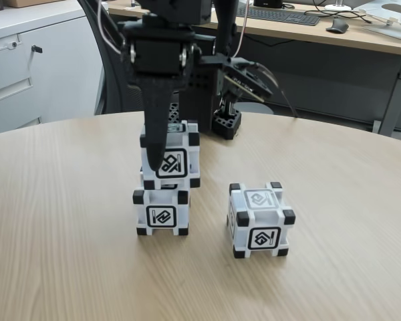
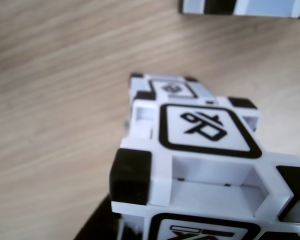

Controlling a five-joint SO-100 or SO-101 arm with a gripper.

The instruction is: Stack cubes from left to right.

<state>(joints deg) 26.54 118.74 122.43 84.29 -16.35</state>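
In the fixed view, two white cubes with black corners are stacked at the left. The upper cube (image 1: 178, 159) sits on the lower cube (image 1: 162, 212), shifted slightly right and back. My gripper (image 1: 162, 159) comes down from above and is shut on the upper cube, with one black finger (image 1: 155, 144) across its front left. The third cube (image 1: 260, 219) stands alone on the table to the right. The wrist view shows the held cube (image 2: 205, 150) close up, the lower cube (image 2: 172, 87) just beyond it, and the third cube (image 2: 245, 6) at the top edge.
The round wooden table (image 1: 67, 200) has open surface to the left and front. A small black holder (image 1: 226, 124) stands at the back behind the stack. Beyond the table are a white cabinet (image 1: 27, 67) and a desk with a keyboard (image 1: 277, 13).
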